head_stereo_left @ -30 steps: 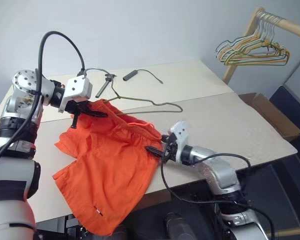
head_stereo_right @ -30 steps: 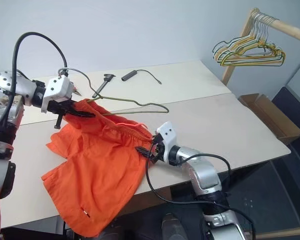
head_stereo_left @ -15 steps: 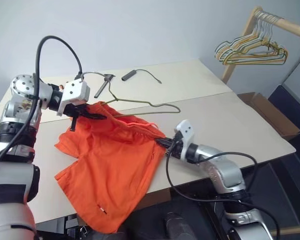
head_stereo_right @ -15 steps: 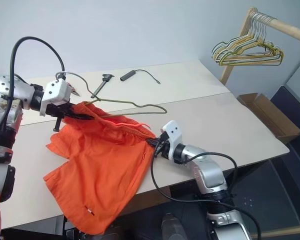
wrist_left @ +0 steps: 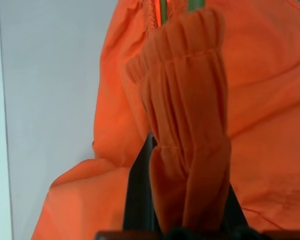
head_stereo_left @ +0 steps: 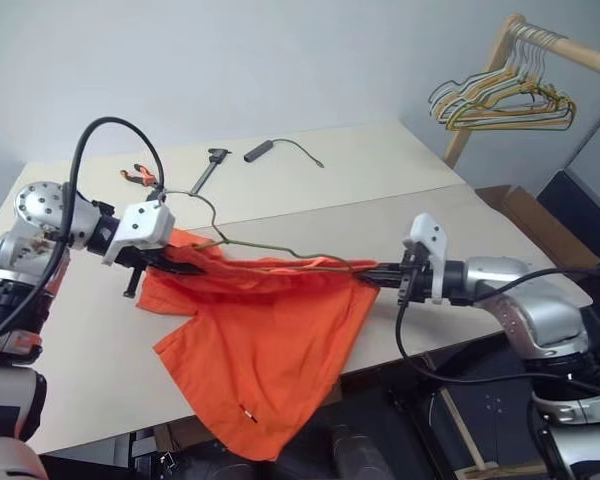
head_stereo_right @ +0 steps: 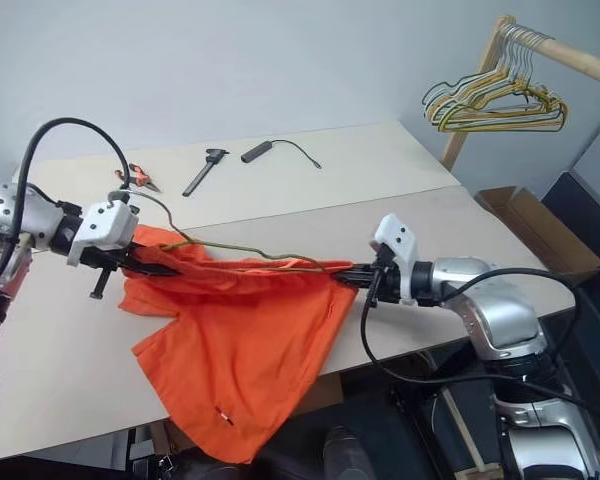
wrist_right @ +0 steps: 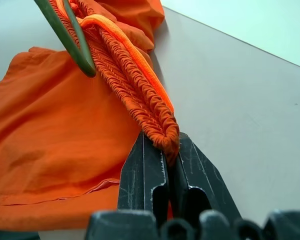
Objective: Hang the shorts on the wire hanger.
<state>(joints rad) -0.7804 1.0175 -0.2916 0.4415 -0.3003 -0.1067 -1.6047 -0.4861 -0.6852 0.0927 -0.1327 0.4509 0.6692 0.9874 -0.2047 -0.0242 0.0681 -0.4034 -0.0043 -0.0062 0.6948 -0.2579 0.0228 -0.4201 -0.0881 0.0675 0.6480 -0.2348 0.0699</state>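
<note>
A pale two-panel table (head_stereo_left: 500, 250) carried orange-handled pliers (head_stereo_left: 137, 177), a dark clamp-like tool (head_stereo_left: 211, 165) and a black-handled tool with a thin cord (head_stereo_left: 280, 148) near its far edge, while a bunch of gold and pale wire hangers (head_stereo_left: 500, 103) hung on a wooden rail (head_stereo_left: 570, 48) above an open cardboard box (head_stereo_left: 540, 230).

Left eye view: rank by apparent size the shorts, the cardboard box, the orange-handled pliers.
1. shorts, clearly largest.
2. cardboard box, though partly cut off by the table and farther away.
3. orange-handled pliers, smallest.

Shorts (head_stereo_left: 270, 340): bright orange, waistband stretched taut left-right, legs draped off table's near edge. Wire hanger (head_stereo_left: 255, 243): olive, threaded along waistband.
</note>
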